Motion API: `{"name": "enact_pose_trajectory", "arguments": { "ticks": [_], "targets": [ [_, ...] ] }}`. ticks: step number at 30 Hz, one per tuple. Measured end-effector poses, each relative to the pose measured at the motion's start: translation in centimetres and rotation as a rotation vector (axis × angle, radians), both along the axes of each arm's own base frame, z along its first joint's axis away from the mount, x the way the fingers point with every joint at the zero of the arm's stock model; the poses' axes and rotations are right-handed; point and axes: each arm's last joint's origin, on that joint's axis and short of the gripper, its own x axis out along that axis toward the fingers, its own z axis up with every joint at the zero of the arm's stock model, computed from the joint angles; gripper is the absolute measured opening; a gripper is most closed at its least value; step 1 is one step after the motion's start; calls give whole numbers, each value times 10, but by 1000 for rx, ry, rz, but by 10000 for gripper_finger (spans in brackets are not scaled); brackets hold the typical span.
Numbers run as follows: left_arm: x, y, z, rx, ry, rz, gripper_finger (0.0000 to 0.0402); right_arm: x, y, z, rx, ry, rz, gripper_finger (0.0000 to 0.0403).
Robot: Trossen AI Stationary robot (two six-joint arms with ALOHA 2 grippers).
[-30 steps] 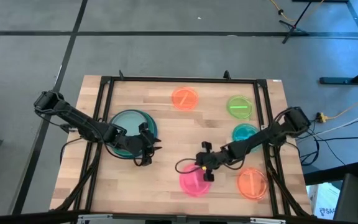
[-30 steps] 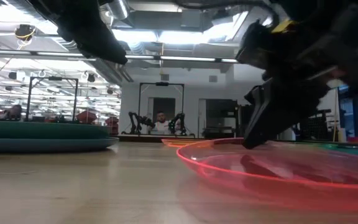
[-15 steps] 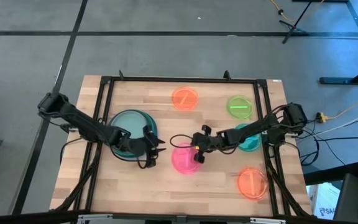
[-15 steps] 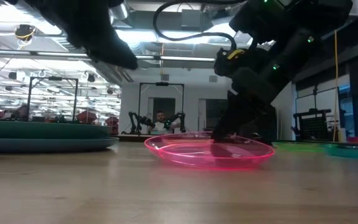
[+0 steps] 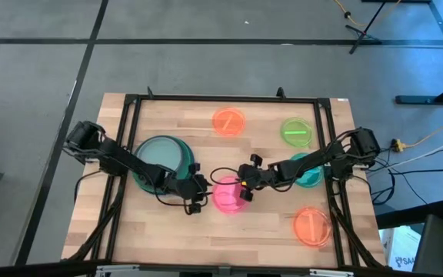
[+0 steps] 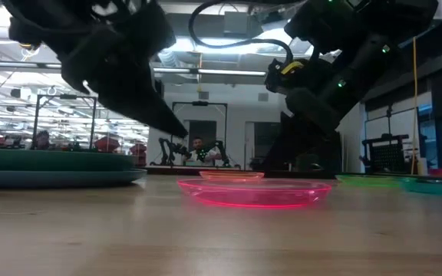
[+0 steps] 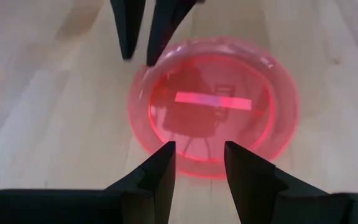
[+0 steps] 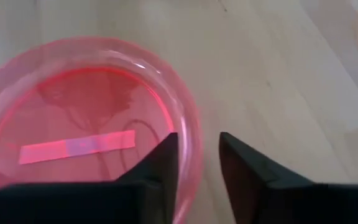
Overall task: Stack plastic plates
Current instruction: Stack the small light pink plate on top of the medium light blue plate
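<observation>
A translucent pink plate lies flat on the wooden table, near its middle. My right gripper stands open astride the plate's right rim, one finger over the inside and one outside, with gaps showing on both sides. My left gripper is open too. It hovers just above the plate's left rim, pointing slantwise down at it. A stack of large teal and blue plates sits to the left.
Single small plates lie about the table: an orange one at the far middle, a lime one at the far right, a teal one under my right arm, and another orange one at the near right. Bare wood lies near left.
My right gripper drew the pink plate from the near side toward the table's middle, then kept still. The plate, tilted half a second ago, now lies flat. My left gripper came down and to the right, from beside the big stack to the pink plate's left rim.
</observation>
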Motion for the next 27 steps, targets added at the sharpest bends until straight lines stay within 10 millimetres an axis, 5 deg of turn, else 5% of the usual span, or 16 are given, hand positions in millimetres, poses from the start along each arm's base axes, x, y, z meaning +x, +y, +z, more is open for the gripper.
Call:
{"name": "enact_pose_trajectory", "arguments": {
  "ticks": [7, 27],
  "targets": [
    [7, 14, -9, -112, 15, 76, 130, -1, 0, -1, 31, 13, 8, 159],
    [10, 23, -9, -173, 2, 154, 130, -4, -1, -8, 130, 51, -127, 161]
  ]
}}
